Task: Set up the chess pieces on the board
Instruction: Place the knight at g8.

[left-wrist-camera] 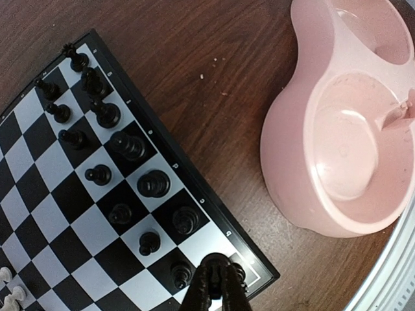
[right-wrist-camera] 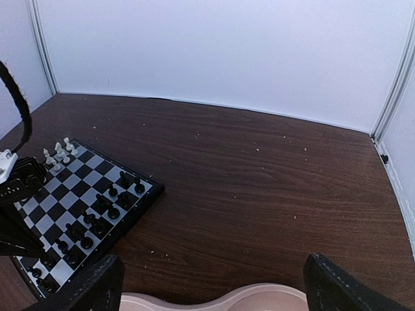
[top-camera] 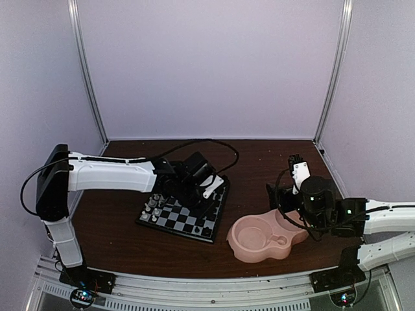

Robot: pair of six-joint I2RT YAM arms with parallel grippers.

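Observation:
The board (top-camera: pixel 185 221) lies left of centre on the table. Black chess pieces (left-wrist-camera: pixel 154 184) fill two rows along its edge facing the pink dish, and the same rows of black chess pieces (right-wrist-camera: pixel 97 223) show in the right wrist view. A few white chess pieces (top-camera: pixel 153 206) stand at the opposite edge. My left gripper (left-wrist-camera: pixel 217 269) is shut on a black chess piece over a white square in the back row, next to the corner piece (left-wrist-camera: pixel 240 272). From above, the left gripper (top-camera: pixel 209 214) hangs over the board's near right corner. My right gripper (right-wrist-camera: pixel 217 291) is wide open and holds nothing, above the dish's far rim.
A pink double-bowl dish (top-camera: pixel 249 251) sits right of the board, close to its corner; both of its bowls look empty in the left wrist view (left-wrist-camera: pixel 285 162). Pale walls and metal posts (top-camera: pixel 87 78) enclose the table. Cables trail over both arms.

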